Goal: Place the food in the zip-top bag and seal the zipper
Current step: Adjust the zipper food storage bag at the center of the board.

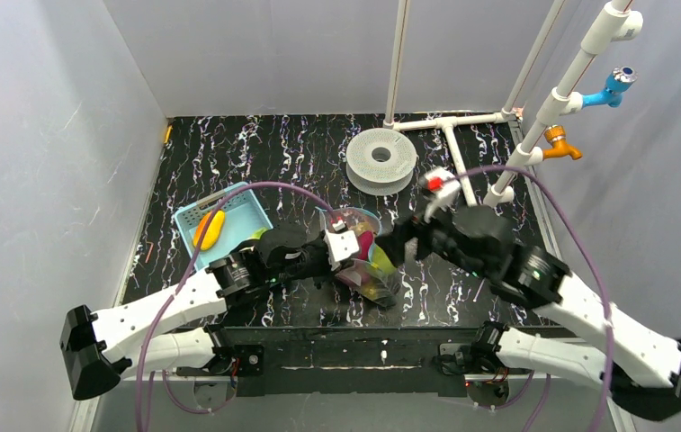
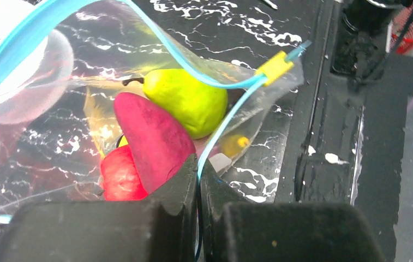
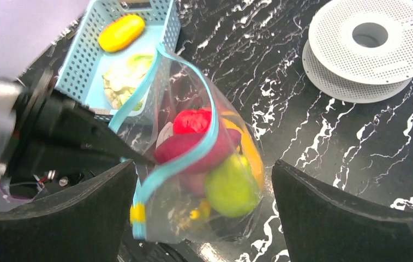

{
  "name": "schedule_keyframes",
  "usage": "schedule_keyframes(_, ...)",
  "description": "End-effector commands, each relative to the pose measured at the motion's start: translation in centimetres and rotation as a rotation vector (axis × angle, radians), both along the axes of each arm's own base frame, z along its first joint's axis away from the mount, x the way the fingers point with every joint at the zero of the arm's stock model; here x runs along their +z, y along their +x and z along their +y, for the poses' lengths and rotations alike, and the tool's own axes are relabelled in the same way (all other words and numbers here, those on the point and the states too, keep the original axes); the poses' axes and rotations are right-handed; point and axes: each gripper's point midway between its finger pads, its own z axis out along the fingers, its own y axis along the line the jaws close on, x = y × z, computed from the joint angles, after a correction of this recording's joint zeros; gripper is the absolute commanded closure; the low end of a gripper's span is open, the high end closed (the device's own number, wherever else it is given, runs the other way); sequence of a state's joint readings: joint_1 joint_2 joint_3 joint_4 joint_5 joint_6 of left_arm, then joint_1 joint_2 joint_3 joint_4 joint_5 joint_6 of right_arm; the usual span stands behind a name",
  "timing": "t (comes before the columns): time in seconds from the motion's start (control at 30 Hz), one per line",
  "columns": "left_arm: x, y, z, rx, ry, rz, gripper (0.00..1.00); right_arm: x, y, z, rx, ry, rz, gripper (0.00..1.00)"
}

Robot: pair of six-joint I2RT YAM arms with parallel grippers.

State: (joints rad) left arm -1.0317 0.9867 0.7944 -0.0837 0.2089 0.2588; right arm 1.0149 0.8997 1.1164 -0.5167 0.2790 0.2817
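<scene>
On table (image 1: 255, 153) | L claw (image 2: 199, 166) clamped on zipper (image 2: 227, 121) | R claw (image 3: 204, 164) apart by bag (image 3: 193, 98)

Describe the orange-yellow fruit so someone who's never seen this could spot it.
Find the light-blue plastic lattice basket on the left of the black marbled table. Inside lies a smooth, glossy orange-yellow oval fruit. Its only basket neighbour, the pale-green cabbage, is crinkled and paler.

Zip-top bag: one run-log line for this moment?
left gripper: fingers shut on zipper | right gripper: fingers open | zipper: unsealed | zip-top bag holds: eggplant, red fruit, green piece | basket holds: orange-yellow fruit, cabbage
</scene>
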Motion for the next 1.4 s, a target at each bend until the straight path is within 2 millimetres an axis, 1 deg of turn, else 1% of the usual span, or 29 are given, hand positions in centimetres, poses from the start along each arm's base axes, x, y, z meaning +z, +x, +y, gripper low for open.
schedule_keyframes(0.0,2.9,2.4,-0.1,0.184,-0.039,0.047,1.0,0.0,-1.4,-1.4,0.047,0.165,-0.135,0.02)
schedule_keyframes(0.03,2.8,2.9,0.2,0.225,-0.008,0.062,1.0,-0.4,-2.1,-1.4,0.084,0.191,-0.151,0.02)
schedule_keyframes(0.07,2.4,3.6,0.9,0.295,0.026,0.068,1.0,-0.8,-2.7,-1.2,0.121,0.199,-0.16,0.02)
schedule_keyframes(0.1,2.9,4.4,1.3,0.356,0.042,0.075,1.0,-1.1,-3.5,-1.0,0.174,0.2,-0.168,0.02)
schedule_keyframes(0.13,3.2,4.9,1.9,0.398,0.053,0.067,1.0,-1.3,-4.1,-0.8,0.213,0.2,-0.174,0.04)
schedule_keyframes(0.17,3.6,5.3,2.5,0.437,0.052,0.05,1.0,-1.4,-4.3,-0.6,0.235,0.201,-0.183,0.06)
schedule_keyframes(0.27,5.1,6.5,4.6,0.541,-0.015,-0.031,1.0,-1.4,-5.3,0.4,0.329,0.217,-0.222,0.11)
schedule_keyframes(0.33,6.1,6.7,5.8,0.58,-0.068,-0.079,1.0,-1.5,-5.1,1.3,0.352,0.214,-0.244,0.16)
schedule_keyframes(0.4,6.6,6.5,6.3,0.574,-0.099,-0.103,1.0,-1.6,-4.3,2.3,0.358,0.211,-0.275,0.2)
schedule_keyframes(0.43,6.9,6.3,6.4,0.567,-0.112,-0.105,1.0,-1.7,-4.0,3.0,0.367,0.209,-0.285,0.22)
schedule_keyframes(0.5,7.1,6.2,6.4,0.567,-0.141,-0.096,1.0,-0.8,-3.8,4.0,0.398,0.227,-0.314,0.24)
schedule_keyframes(0.6,6.5,5.8,5.4,0.53,-0.138,-0.061,1.0,-0.2,-3.0,5.2,0.41,0.231,-0.334,0.24)
schedule_keyframes(0.7,5.6,5.4,4.2,0.494,-0.123,-0.014,1.0,-0.6,-1.2,5.3,0.384,0.246,-0.326,0.24)
schedule_keyframes(0.77,4.9,5.3,3.6,0.475,-0.109,0.005,1.0,-0.8,0.0,4.5,0.404,0.323,-0.28,0.24)
schedule_keyframes(0.8,4.7,5.2,3.4,0.468,-0.105,0.012,1.0,-0.1,-0.3,4.1,0.47,0.38,-0.279,0.25)
schedule_keyframes(0.83,4.4,5.2,3.2,0.462,-0.096,0.016,1.0,-0.3,-0.2,3.8,0.498,0.399,-0.262,0.24)
schedule_keyframes(1.0,3.1,5.6,2.8,0.478,-0.049,0.039,1.0,-1.6,-0.9,4.3,0.616,0.33,-0.159,0.22)
schedule_keyframes(1.07,2.9,5.7,2.7,0.481,-0.037,0.042,1.0,-1.8,-1.2,4.3,0.636,0.333,-0.15,0.22)
schedule_keyframes(1.13,2.8,5.9,2.8,0.489,-0.031,0.036,1.0,-2.2,-1.5,4.3,0.65,0.35,-0.133,0.24)
schedule_keyframes(1.2,2.8,6.0,2.9,0.496,-0.029,0.032,1.0,-2.6,-1.6,4.3,0.645,0.362,-0.118,0.3)
schedule_keyframes(1.27,2.8,6.0,2.9,0.496,-0.034,0.03,1.0,-2.9,-1.4,4.3,0.642,0.381,-0.111,0.45)
schedule_keyframes(1.33,2.8,6.0,2.8,0.493,-0.04,0.032,1.0,-2.7,-1.1,4.5,0.63,0.396,-0.11,0.69)
schedule_keyframes(1.37,2.8,5.9,2.8,0.491,-0.04,0.034,1.0,-2.6,-0.8,4.6,0.623,0.401,-0.106,0.73)
